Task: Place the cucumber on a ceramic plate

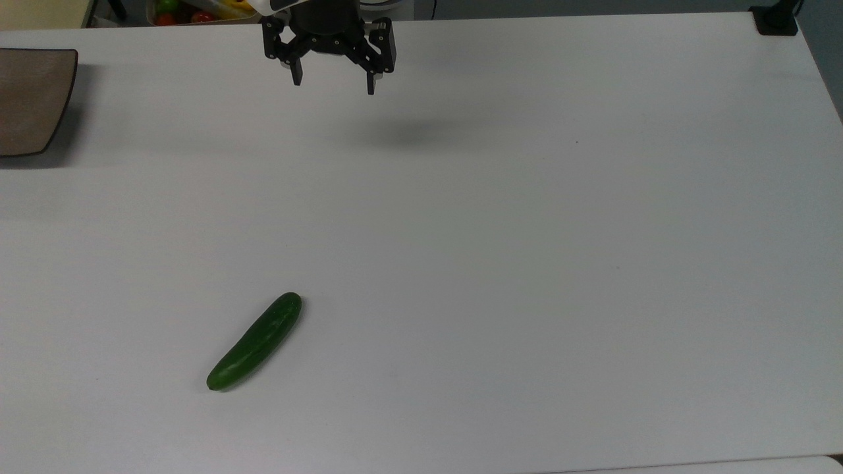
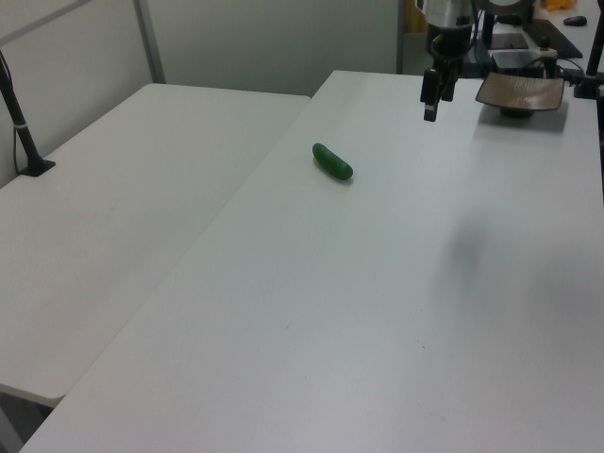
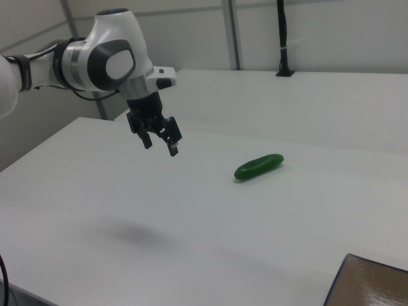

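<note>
Spread wide and holding nothing, the gripper (image 1: 334, 82) hangs above the white table (image 1: 527, 263), well apart from the cucumber (image 1: 255, 342) lying bare on it, while the ceramic plate (image 1: 29, 99) is cut off at the top view's left edge.

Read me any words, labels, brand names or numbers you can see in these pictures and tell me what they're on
There are none to read.
The cucumber, the plate and the table are all plain.
The gripper and the arm bear no legible marking.
</note>
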